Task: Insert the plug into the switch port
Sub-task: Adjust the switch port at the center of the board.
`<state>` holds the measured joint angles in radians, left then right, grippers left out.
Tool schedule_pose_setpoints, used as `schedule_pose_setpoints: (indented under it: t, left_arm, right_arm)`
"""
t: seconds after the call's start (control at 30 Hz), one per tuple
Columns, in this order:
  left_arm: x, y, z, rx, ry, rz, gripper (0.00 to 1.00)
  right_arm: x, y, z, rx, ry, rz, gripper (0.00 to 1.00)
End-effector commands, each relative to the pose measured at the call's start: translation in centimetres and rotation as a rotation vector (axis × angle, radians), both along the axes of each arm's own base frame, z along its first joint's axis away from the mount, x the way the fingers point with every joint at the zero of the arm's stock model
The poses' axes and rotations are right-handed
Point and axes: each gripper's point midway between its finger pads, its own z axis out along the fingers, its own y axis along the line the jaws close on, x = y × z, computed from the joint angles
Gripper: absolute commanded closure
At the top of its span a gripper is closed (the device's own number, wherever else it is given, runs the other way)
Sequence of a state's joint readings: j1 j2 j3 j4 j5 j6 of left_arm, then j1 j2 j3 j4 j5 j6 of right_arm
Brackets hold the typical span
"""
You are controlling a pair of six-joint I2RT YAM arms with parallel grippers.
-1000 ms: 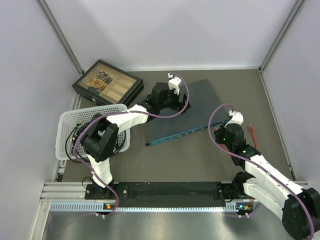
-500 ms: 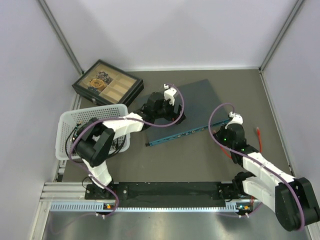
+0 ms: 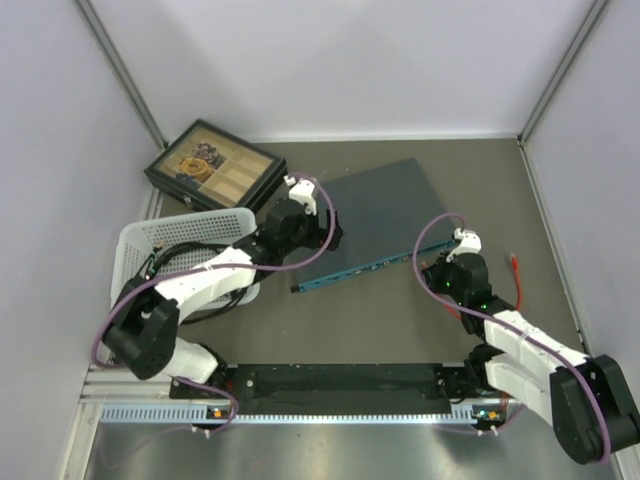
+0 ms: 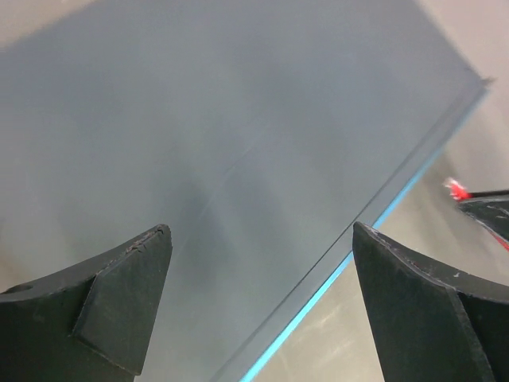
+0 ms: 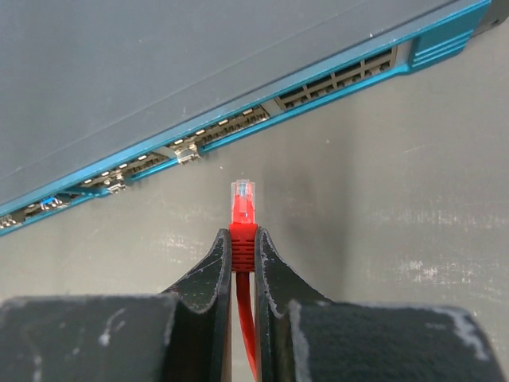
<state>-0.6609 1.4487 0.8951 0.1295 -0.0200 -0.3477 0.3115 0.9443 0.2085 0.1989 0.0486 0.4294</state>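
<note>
The switch (image 3: 385,205) is a flat dark blue-grey box lying at an angle on the table, its teal socket edge (image 3: 360,268) facing the near side. My right gripper (image 3: 440,270) is shut on a red plug (image 5: 243,208) with a clear tip. The plug points at the teal socket row (image 5: 238,123) and stands a short way off it, not touching. A red cable (image 3: 517,275) trails behind. My left gripper (image 3: 325,232) is open and empty over the switch's left part; its fingers (image 4: 127,278) frame the switch top (image 4: 238,119) and teal edge.
A black compartmented tray box (image 3: 213,168) stands at the back left. A white mesh basket (image 3: 180,250) sits at the left under the left arm. Grey walls close the table on three sides. A black rail (image 3: 330,385) runs along the near edge.
My left arm has drawn back from the middle of the switch towards its left end. My right gripper has shifted slightly left with the plug, still near the teal edge.
</note>
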Motion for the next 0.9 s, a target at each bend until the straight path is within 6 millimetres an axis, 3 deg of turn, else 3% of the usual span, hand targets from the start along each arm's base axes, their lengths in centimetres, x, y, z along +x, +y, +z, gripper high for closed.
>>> schedule_pose_setpoints:
  t: [0.0, 0.13, 0.23, 0.27, 0.43, 0.67, 0.87]
  left_arm:
    - [-2.1, 4.1, -1.6, -0.023, 0.115, 0.215, 0.02]
    - [-5.6, 5.9, -1.9, -0.068, 0.226, 0.366, 0.05]
    - [-8.0, 5.0, -1.6, -0.058, 0.230, 0.380, 0.06]
    - [-9.6, 4.4, -2.1, -0.027, 0.246, 0.358, 0.05]
    - [-12.5, 5.1, -5.0, -0.025, 0.319, 0.458, 0.07]
    - [-12.3, 6.2, -7.3, 0.030, 0.291, 0.537, 0.09]
    - [-11.5, 5.2, -8.6, 0.022, 0.276, 0.538, 0.10]
  right_arm:
    - [1.0, 0.4, 2.5, 0.014, -0.105, 0.001, 1.00]
    - [0.7, 0.7, 2.9, 0.019, -0.103, 0.031, 1.00]
    - [0.5, 0.8, 3.2, 0.024, -0.111, 0.038, 1.00]
    - [0.3, 0.7, 3.1, 0.023, -0.111, 0.037, 1.00]
    - [0.2, 0.9, 3.9, 0.033, -0.142, 0.050, 1.00]
    - [0.0, 1.1, 4.2, 0.040, -0.160, 0.070, 1.00]
    - [-0.1, 1.1, 4.0, 0.044, -0.162, 0.069, 1.00]
